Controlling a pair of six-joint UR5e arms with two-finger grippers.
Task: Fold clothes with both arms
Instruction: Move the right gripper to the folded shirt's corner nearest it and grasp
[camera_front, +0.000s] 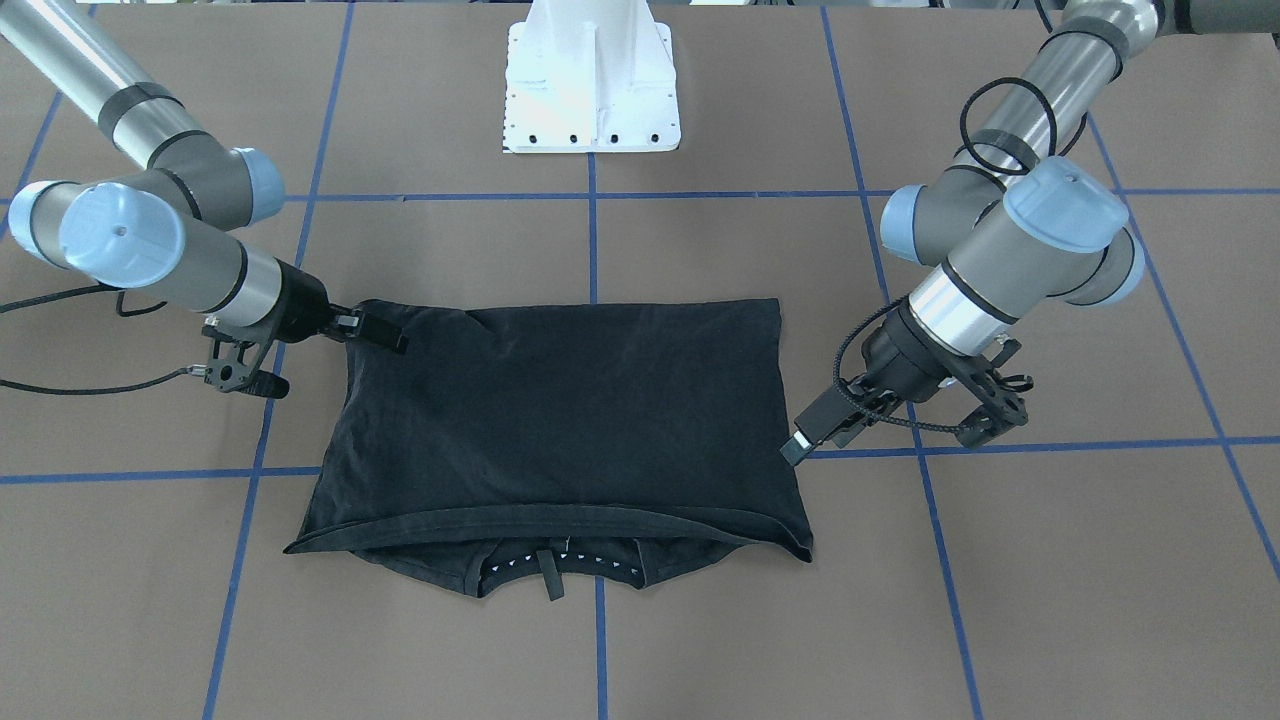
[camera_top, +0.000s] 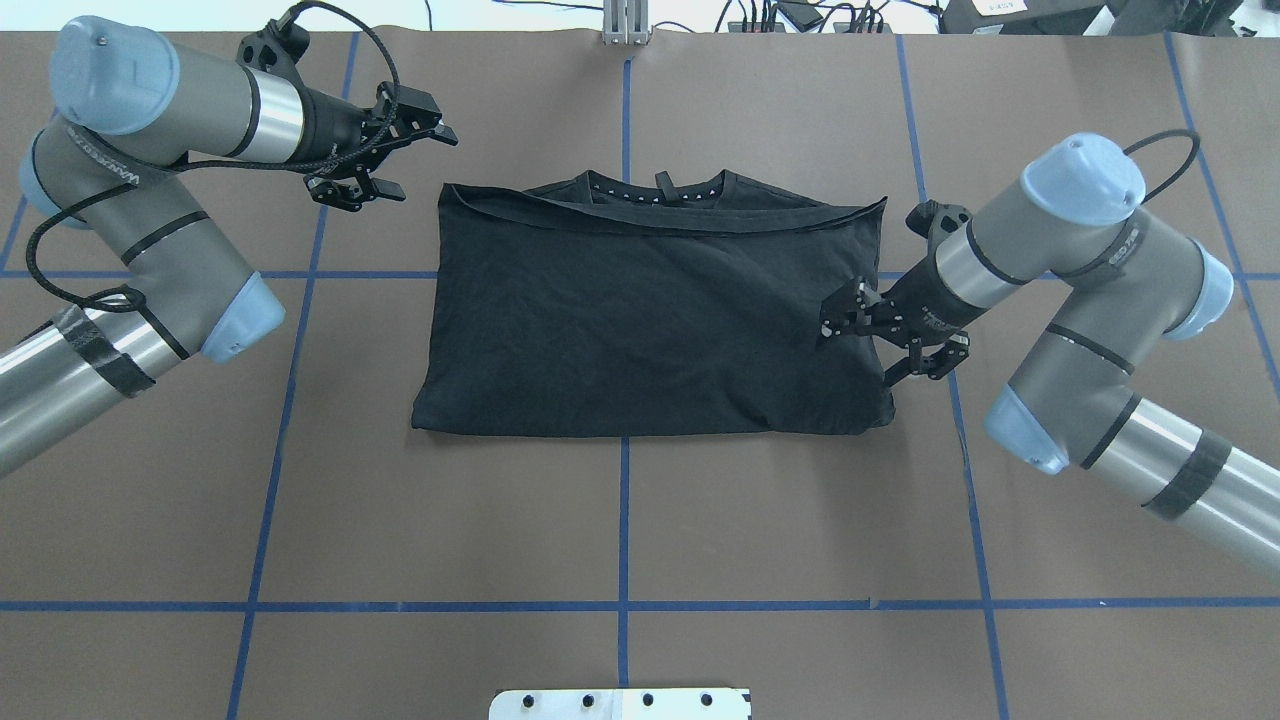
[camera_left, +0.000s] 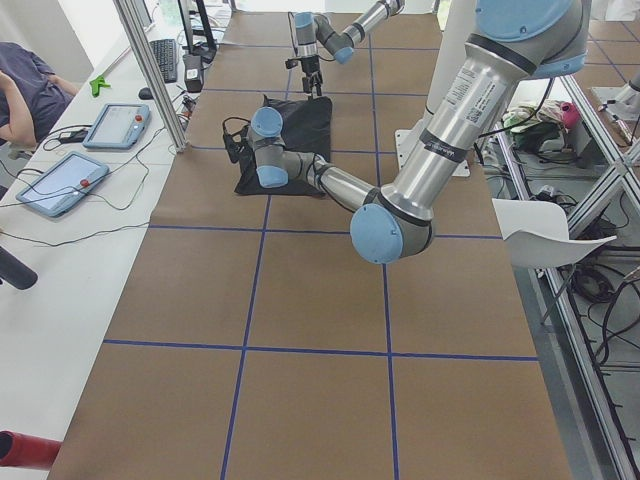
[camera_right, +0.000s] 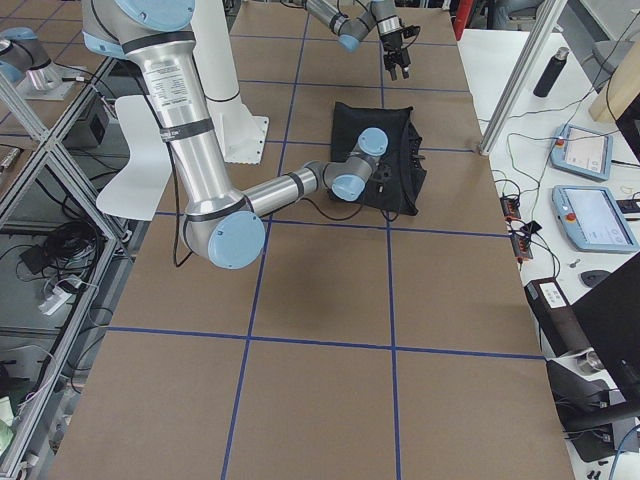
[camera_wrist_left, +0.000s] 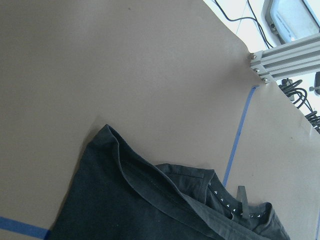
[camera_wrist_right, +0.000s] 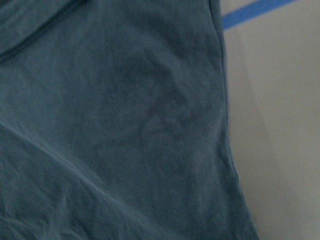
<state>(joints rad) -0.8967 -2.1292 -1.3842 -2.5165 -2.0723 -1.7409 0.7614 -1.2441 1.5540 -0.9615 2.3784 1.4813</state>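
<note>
Overhead exterior, left fingers (camera_top: 438, 130) off T-shirt (camera_top: 640, 320) corner, right fingers (camera_top: 845, 306) over its edge, closure unclear

Item: my desk (camera_front: 700, 620), brown-topped, ruled into squares by blue tape lines (camera_front: 593, 240), with my white pedestal (camera_front: 592, 80) at the middle of its edge. Beside it: a white side bench (camera_left: 60, 300) bearing a tablet (camera_left: 116, 125), a second tablet (camera_left: 58, 183), a keyboard (camera_left: 164, 60) and loose cables. An aluminium post (camera_left: 150, 75) stands at the bench edge; a person (camera_left: 25, 80) sits there.

Left arm (camera_top: 150, 235) and right arm (camera_top: 1100, 345) run past the edges; pedestal (camera_top: 620, 703) cropped; T-shirt (camera_wrist_right: 125, 125) close-up blurred.
</note>
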